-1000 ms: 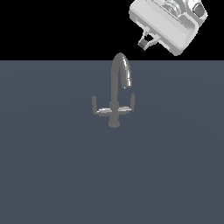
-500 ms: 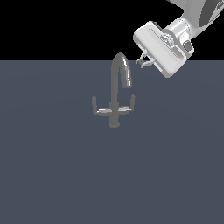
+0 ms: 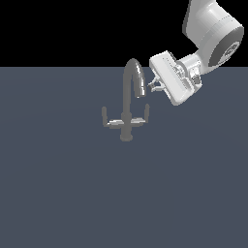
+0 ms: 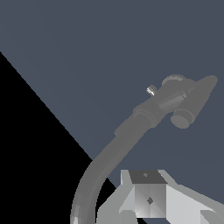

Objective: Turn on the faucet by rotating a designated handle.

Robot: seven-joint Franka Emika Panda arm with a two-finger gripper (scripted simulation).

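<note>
**Gripper closing in on faucet, handle not yet touched**

Gripper (image 3: 154, 86) now sits just beside the spout tip of the faucet (image 3: 130, 99), on the exterior view's right, slightly above the lever arms. Over the last second it dropped from the upper corner of that view and swung in toward the spout. Fingers look small and dark at the front of the white hand; whether they are apart or together I cannot tell, nothing appears to be between them. Wrist view shows only a pale block of the gripper body (image 4: 151, 199) next to the arched spout, no clear finger gap.

Faucet itself has not moved: upright on the flat grey surface (image 3: 58, 193), round base down, spout arching toward the exterior view's right. Handle (image 3: 140, 117) is the lever on that same side of the spout, horizontal with an upturned tip, level with the opposite arm (image 3: 110, 119). It lies below the gripper, near but clearly apart from it.

Judgement: approach phase nearly done, no rotation started. Next move probably needs a further descent to lever height and contact at the upturned tip. Risk: bumping the spout on the way down, since the hand is so close to it.
</note>
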